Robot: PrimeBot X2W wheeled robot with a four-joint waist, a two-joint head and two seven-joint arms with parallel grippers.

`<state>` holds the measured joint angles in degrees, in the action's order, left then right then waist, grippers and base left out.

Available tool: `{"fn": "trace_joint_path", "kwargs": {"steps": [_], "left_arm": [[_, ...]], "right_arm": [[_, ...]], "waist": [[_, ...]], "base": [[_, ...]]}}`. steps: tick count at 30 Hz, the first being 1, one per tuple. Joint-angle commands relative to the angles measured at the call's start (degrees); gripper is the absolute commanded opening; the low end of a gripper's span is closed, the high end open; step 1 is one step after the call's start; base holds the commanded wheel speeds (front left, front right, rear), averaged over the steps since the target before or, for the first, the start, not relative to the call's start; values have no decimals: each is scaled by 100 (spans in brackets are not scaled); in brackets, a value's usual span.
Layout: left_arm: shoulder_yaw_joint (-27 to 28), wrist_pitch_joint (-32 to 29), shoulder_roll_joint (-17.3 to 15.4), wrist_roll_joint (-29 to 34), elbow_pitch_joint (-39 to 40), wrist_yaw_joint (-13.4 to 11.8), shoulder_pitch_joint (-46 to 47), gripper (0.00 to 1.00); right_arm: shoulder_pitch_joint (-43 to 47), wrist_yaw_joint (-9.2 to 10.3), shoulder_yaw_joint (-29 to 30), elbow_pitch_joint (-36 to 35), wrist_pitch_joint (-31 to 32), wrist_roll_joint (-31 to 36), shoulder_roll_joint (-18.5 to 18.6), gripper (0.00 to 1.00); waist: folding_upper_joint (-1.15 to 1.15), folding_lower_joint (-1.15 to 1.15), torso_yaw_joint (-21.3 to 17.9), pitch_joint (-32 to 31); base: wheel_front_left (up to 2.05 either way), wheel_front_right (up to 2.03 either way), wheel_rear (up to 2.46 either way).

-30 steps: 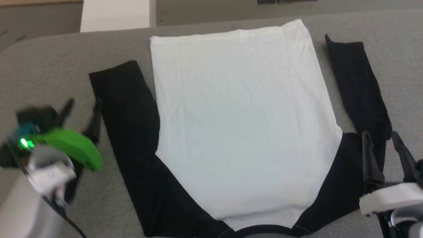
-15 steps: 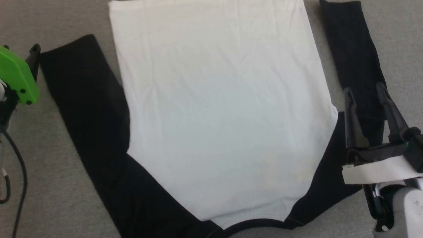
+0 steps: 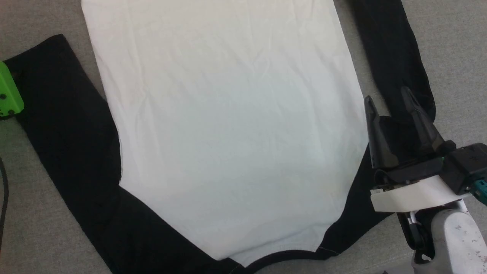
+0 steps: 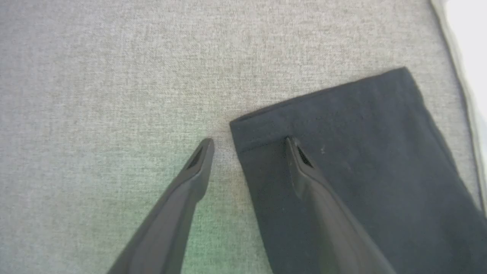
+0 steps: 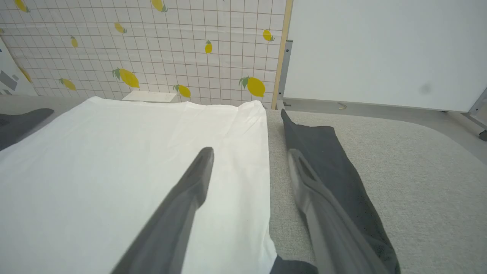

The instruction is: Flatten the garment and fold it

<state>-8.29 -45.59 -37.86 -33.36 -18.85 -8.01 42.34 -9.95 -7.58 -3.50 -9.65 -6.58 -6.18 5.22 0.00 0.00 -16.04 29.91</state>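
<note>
Head view: the garment (image 3: 228, 125) lies flat on the grey table (image 3: 456, 57), collar nearest the robot and sleeves splayed. The right gripper (image 3: 387, 96) hovers above the right sleeve (image 3: 384, 45), fingers apart and empty.

Left wrist view: the left gripper (image 4: 249, 141), spread wide, straddles the cuff corner of the left sleeve (image 4: 342, 125) (one finger is over bare table). Closing here could catch only the hem, which could then slip out.

Right wrist view: the open fingers span the white body and the sleeve, so a pinch there might bunch both.

Test lab: grey cloth-covered table (image 5: 399, 171), lemon-print backdrop (image 5: 152, 45), white partition panel (image 5: 380, 49).
</note>
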Motion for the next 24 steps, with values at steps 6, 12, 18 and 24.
{"fn": "trace_joint_path", "kwargs": {"steps": [6,12,18,24], "left_arm": [[-15,-18,128,-141,175,-78,-317,0],[191,870,196,-101,360,-85,-676,0],[453,1469,112,-48,826,-213,-1274,0],[879,1638,-119,-93,1520,-452,-2173,0]], "right_arm": [[-117,9,-136,137,7,-72,-28,100],[25,9,8,229,59,-93,-32,100],[299,9,219,199,199,-85,-28,100],[617,9,405,56,392,-62,-44,100]], "waist": [[0,0,13,-138],[0,0,201,-620],[0,0,494,-1187],[0,0,764,-1648]], "base": [[0,0,0],[0,0,0],[0,0,0],[0,0,0]]}}
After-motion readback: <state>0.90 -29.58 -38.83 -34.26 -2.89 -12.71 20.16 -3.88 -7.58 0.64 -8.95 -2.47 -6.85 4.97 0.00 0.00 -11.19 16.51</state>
